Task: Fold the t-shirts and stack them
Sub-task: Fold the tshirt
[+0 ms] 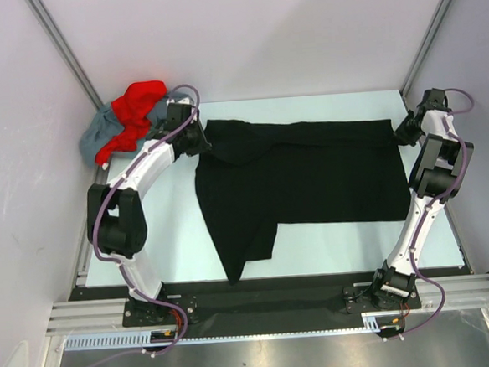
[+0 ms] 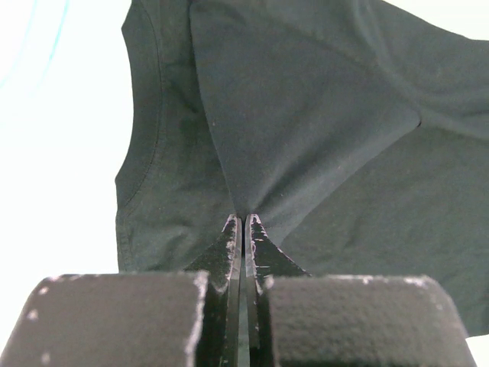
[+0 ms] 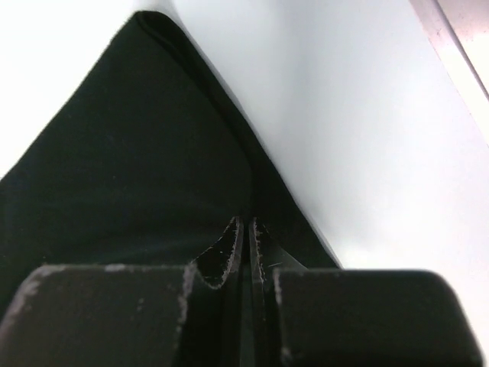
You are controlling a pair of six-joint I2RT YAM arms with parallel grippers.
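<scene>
Grey-blue shirt (image 1: pixel 95 137) partly hidden under red shirt (image 1: pixel 138 105). Three shirts counted. Left gripper (image 2: pixel 242 223) and right gripper (image 3: pixel 246 224) each clamp black shirt (image 1: pixel 311 179).

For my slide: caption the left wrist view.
Left gripper pinching a peak of the black t-shirt above the white table.

Bright, even light — table (image 2: pixel 53 115) overexposed in wrist views, soft near foreground.
</scene>
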